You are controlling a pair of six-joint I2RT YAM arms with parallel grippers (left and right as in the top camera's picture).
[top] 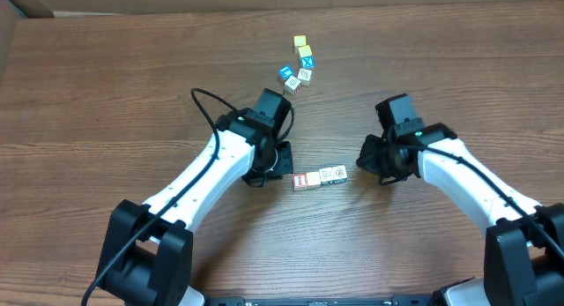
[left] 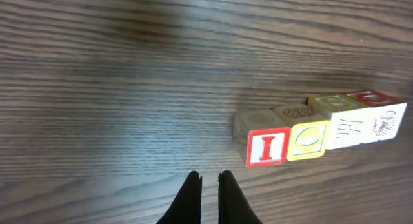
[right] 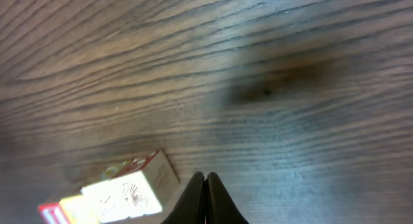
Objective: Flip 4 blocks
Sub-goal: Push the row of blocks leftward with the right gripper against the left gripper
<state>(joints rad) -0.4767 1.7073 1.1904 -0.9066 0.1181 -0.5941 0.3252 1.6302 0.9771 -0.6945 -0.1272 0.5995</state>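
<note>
Four blocks [top: 320, 177] lie in a touching row between the arms. Left gripper [left: 210, 180] and right gripper [right: 205, 179] are both pinched closed, holding nothing.

- My left arm [top: 198, 178]: smooth white shells, black joints, and a boxy black housing at the wrist.
- Cable [top: 204, 99]: one thin black lead, looping out behind that wrist.
- My right arm [top: 467, 174]: the same white shells and black joints.
- Base blocks [top: 145, 253]: black, one at the rear of each arm.
- My left gripper [left: 208, 179] and right gripper [right: 206, 180]: each has two slim matte black fingers [left: 190, 198] tapering to points.
</note>
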